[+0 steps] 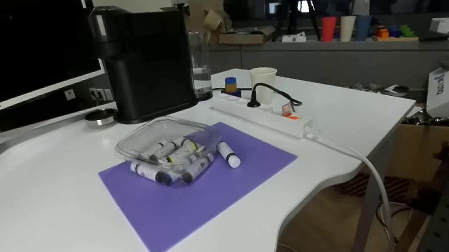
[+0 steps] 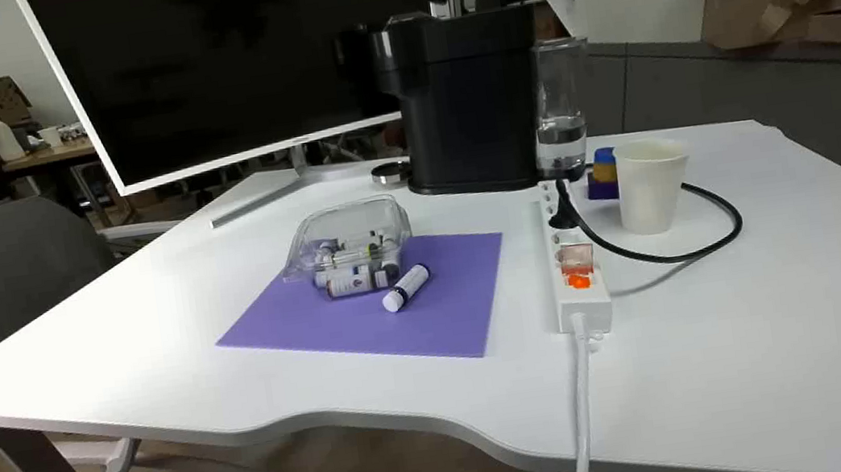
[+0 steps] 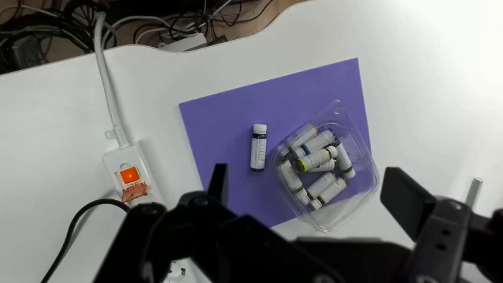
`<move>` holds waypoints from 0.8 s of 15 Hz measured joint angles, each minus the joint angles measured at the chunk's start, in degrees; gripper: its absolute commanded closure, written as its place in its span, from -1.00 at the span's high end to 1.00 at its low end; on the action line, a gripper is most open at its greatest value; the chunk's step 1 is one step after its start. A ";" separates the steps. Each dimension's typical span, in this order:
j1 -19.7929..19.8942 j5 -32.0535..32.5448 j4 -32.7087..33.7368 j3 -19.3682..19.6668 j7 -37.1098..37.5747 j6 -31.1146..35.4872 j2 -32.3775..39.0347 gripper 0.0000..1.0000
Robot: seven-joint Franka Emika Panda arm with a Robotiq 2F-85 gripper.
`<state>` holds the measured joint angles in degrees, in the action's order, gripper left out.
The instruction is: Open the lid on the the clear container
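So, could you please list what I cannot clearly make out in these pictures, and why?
Lid: seam with the clear container too faint, transparent plastic, all views.
Loose vial: label print too small, even in the wrist view.
Lower vial: partly covered by a yellow-ringed vial, wrist view.
Power strip: middle hidden behind the jaws, wrist view.
Monitor: cut off by the top edge in both exterior views.

Pwr strip (image 1: 261,116) nr cup (image 2: 650,191) on wht desk (image 2: 777,351).

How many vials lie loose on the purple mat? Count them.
1: the white-capped vial, on the purple mat beside the clear container. No view shows another loose one.
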<state>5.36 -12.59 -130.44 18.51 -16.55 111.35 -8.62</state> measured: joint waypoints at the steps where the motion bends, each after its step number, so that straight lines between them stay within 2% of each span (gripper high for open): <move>1: 0.00 0.00 0.00 0.00 -0.01 0.12 0.03 1.00; 10: 0.00 0.00 0.01 0.00 -0.03 0.21 0.03 1.00; 12: 0.63 0.14 -0.03 -1.13 -0.02 1.55 0.03 1.00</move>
<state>5.99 -12.45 -130.47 17.38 -16.57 112.90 -8.59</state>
